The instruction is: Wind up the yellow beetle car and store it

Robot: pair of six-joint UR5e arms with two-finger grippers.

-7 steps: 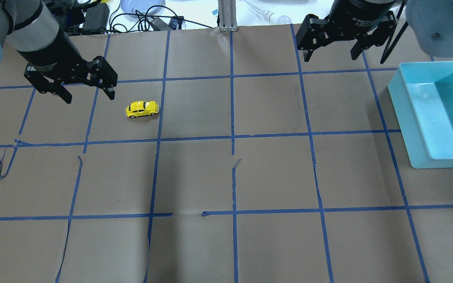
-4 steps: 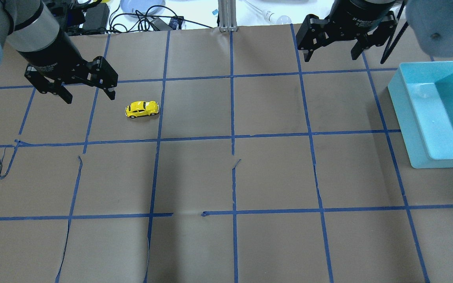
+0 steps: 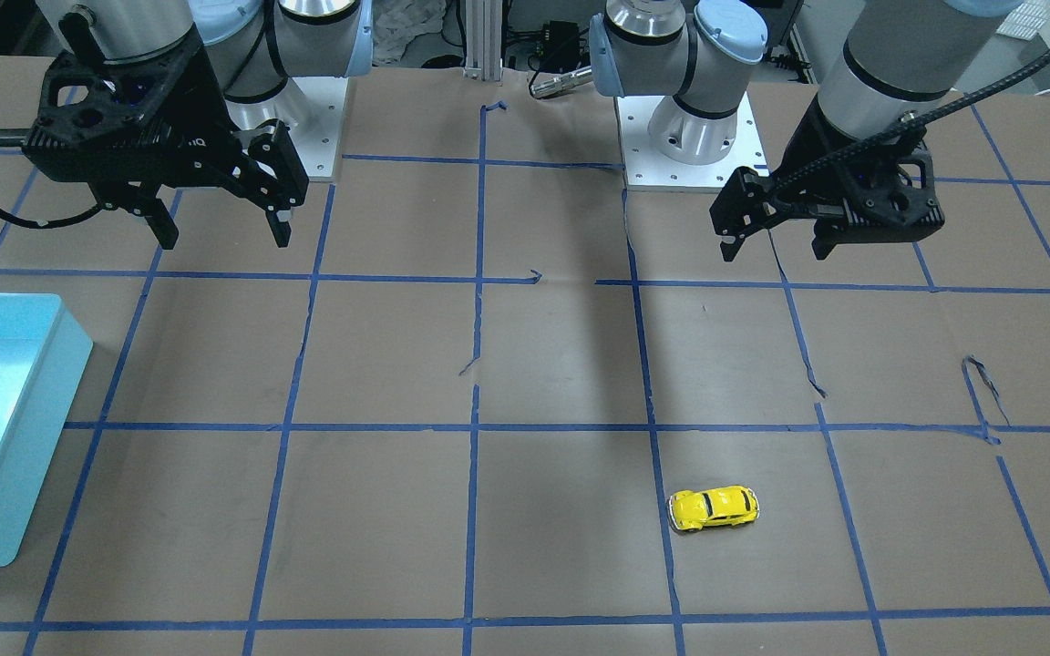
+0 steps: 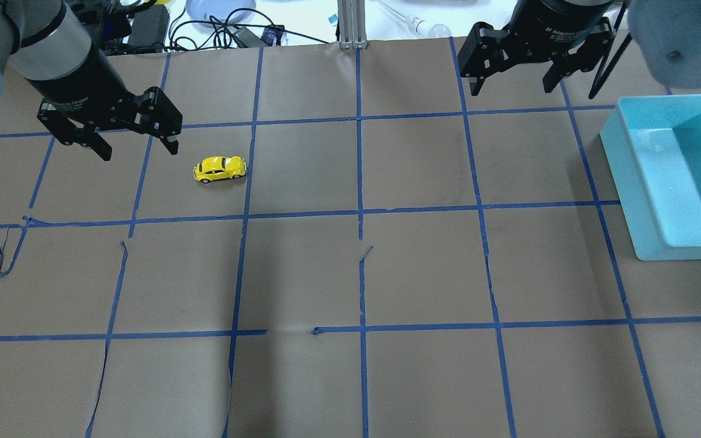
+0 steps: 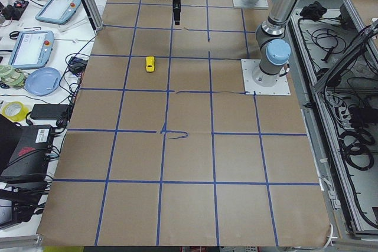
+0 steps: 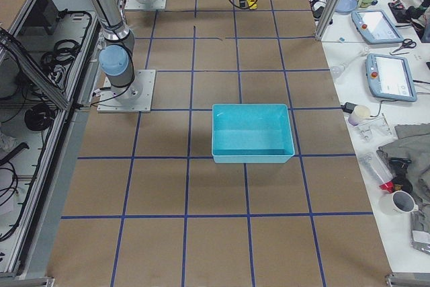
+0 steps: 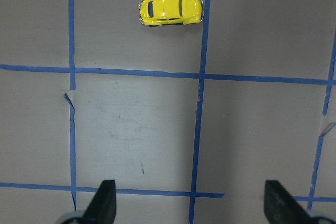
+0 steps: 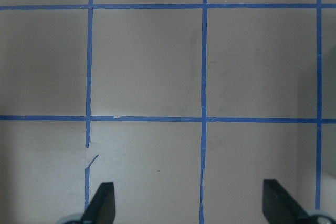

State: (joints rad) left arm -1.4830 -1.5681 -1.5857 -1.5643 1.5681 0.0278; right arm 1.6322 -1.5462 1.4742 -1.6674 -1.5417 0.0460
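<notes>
Brown paper-covered table (image 4: pixel 417 274), blue tape grid (image 4: pixel 360 212), cluttered white side bench (image 6: pixel 342 45), perhaps teach pendants (image 6: pixel 388 75)

Silver tubes, pale-blue joint caps on left arm (image 3: pixel 894 55) and right arm (image 3: pixel 124 23); matte-black left gripper (image 3: pixel 773 253) and right gripper (image 3: pixel 224 239), ribbed black cable (image 3: pixel 999 87)

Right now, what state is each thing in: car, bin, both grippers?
yellow beetle car: upright on its wheels, ungripped, not yet stored.
teal bin: upright, open-topped, nothing visible inside.
left gripper: jaws open, empty, hovering apart from the car.
right gripper: jaws open, empty, hovering far from the car.
</notes>
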